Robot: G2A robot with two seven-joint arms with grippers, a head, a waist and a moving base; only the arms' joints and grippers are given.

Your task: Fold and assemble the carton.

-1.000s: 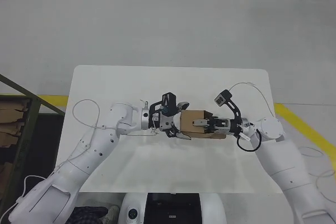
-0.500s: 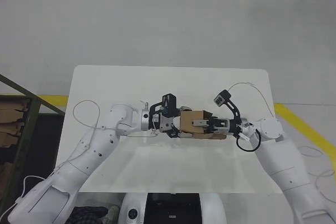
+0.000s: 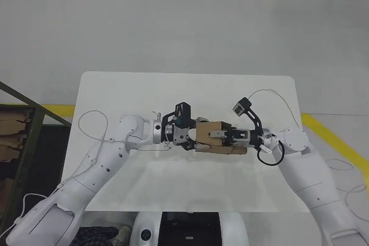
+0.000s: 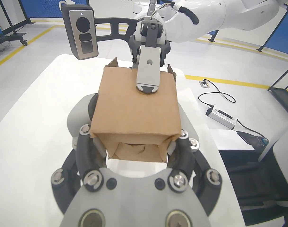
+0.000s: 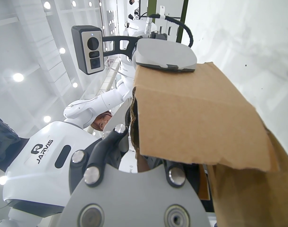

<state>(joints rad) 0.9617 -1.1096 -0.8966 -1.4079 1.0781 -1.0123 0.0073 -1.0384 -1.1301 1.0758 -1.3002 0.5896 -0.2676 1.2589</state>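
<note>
carton [image 3: 214, 136] is held between my two arms over the middle of the desk [image 3: 111, 92], well apart from all four edges. there's a wider stretch of desk top toward my near edge than toward the far one. can't tell if its underside touches the desk

left jaws clenched on the carton's near end, with pads [image 5: 165, 57] flat against the side walls, one on each side. the box's open mouth faces my left wrist

right jaws grasping the opposite end: one finger [image 4: 147, 72] lies flat on the top panel. its partner is hidden by the cardboard

edges: far corners of the carton are torn and ragged [image 4: 114, 63]. inner flaps [image 4: 134, 151] are folded inward at the open mouth, one with a small tear

room: right wrist camera [image 4: 82, 31] stands up on its bracket just beside the carton's far end, and left wrist camera [image 3: 182, 111] does the same on my side. a cable [image 3: 277, 95] loops from the right camera over the desk toward the far right corner. a green rack [image 3: 6, 132] with cardboard stands beside the desk's left edge

hard to see: the carton's bottom panel is hidden in every view. in the right wrist view the nearest flap [image 5: 252, 190] runs out of frame
</note>
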